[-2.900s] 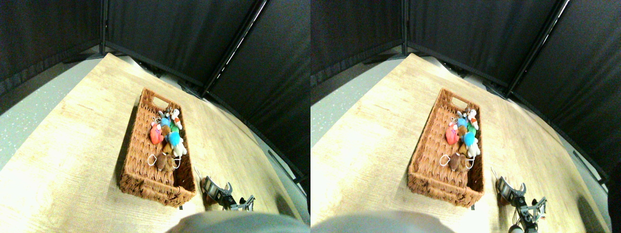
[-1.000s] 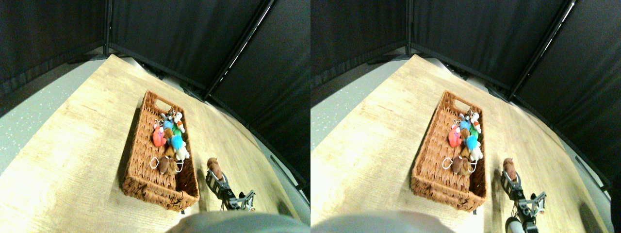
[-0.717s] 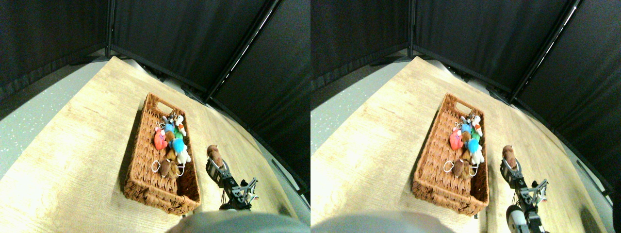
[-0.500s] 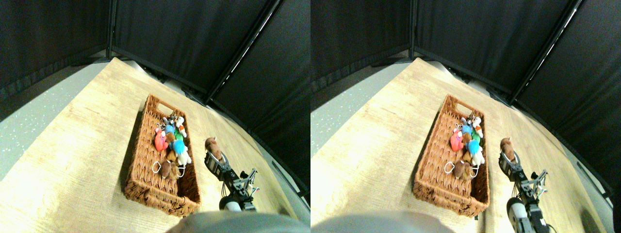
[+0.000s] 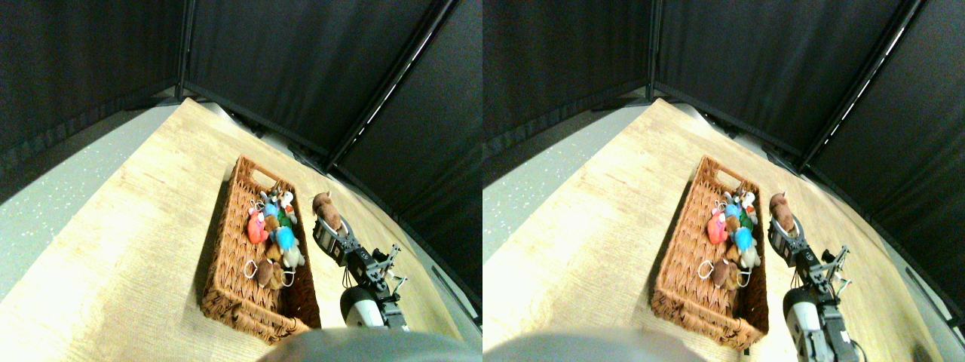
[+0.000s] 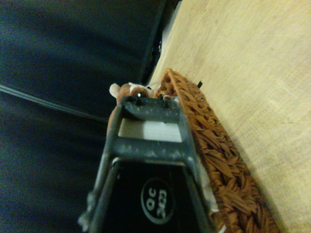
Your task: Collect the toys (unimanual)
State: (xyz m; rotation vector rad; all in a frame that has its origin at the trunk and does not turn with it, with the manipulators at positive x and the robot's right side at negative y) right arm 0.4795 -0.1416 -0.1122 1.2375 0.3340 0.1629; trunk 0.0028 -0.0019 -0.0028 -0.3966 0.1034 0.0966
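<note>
A brown wicker basket (image 5: 230, 241) lies on the wooden table and holds several toys: a pink-red one (image 5: 256, 226), a blue one (image 5: 285, 238), a brown one (image 5: 267, 273) and a white and green one (image 5: 284, 207). My right gripper (image 5: 329, 225) is raised just to the right of the basket's right wall, shut on a small brown plush toy (image 5: 325, 207). In the wrist view that toy (image 6: 127, 91) peeks out past the dark jaw frame, with the basket's woven rim (image 6: 214, 145) beside it.
The light wooden table (image 5: 128, 249) reaches far to the left of the basket. Black curtain panels (image 5: 301, 68) close off the back and right. Grey floor (image 5: 60, 188) lies beyond the table's left edge.
My gripper has lifted the brown toy off the table and carried it up and forward along the basket's right side. The whole picture has also shifted, so the camera has moved.
</note>
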